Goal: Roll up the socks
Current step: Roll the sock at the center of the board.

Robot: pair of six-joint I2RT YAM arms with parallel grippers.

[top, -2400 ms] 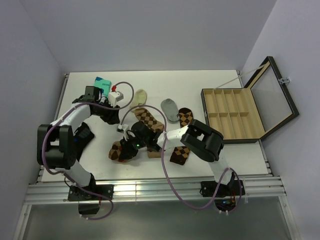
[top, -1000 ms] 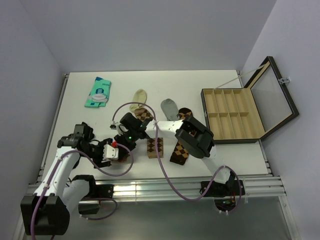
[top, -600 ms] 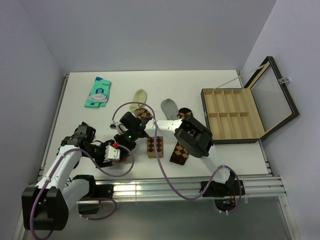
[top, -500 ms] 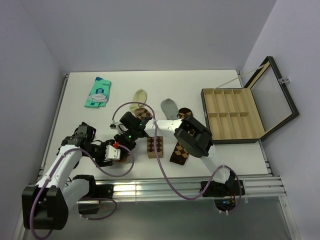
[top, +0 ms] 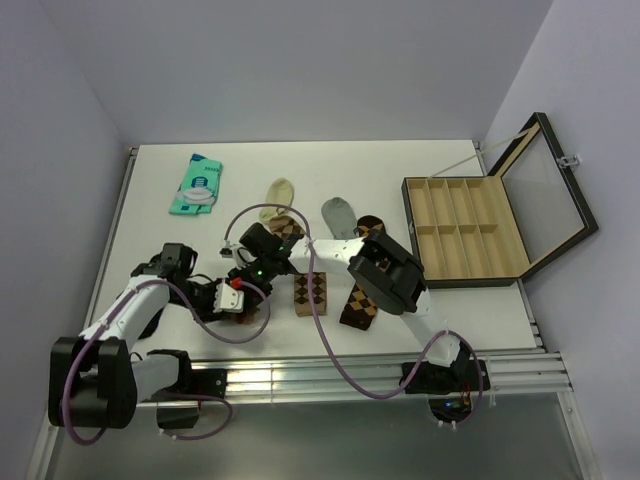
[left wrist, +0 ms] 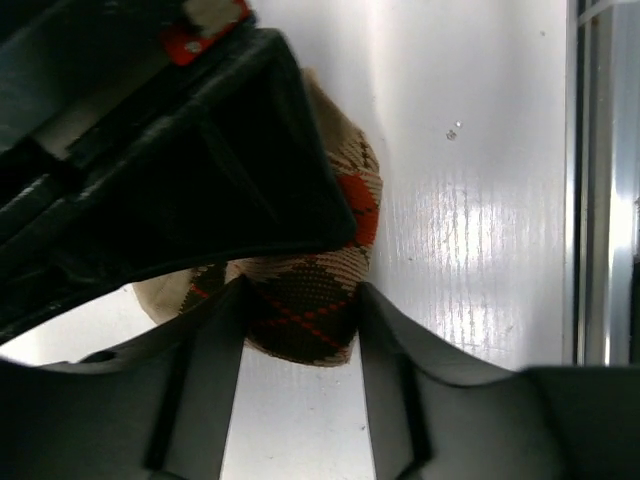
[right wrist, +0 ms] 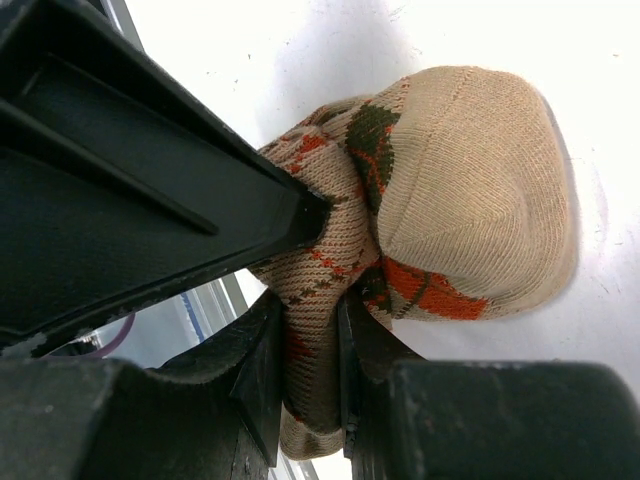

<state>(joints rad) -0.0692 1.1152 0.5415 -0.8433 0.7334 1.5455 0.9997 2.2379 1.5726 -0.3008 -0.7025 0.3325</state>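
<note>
The red-orange argyle sock [right wrist: 470,170] lies bunched on the white table, its tan toe showing. My right gripper [right wrist: 312,335] is shut on a fold of it. My left gripper [left wrist: 300,315] meets it from the other side, fingers closing on both flanks of the sock's rolled end [left wrist: 355,200]. In the top view both grippers, left [top: 236,294] and right [top: 251,279], crowd together and hide this sock. The tan sock with dark brown diamonds [top: 310,293] lies just to the right. A dark brown sock with tan diamonds [top: 360,303] lies beyond it.
Another argyle sock with a cream toe [top: 283,228] and a grey sock [top: 340,216] lie behind the grippers. A teal packet [top: 197,185] sits at the back left. An open wooden divided box [top: 478,268] stands at the right. The table's front rail [left wrist: 600,200] is close.
The left arm swung from the back left to the front, then slid its gripper right onto the sock. The right gripper has held the sock and barely moved in the last second.
</note>
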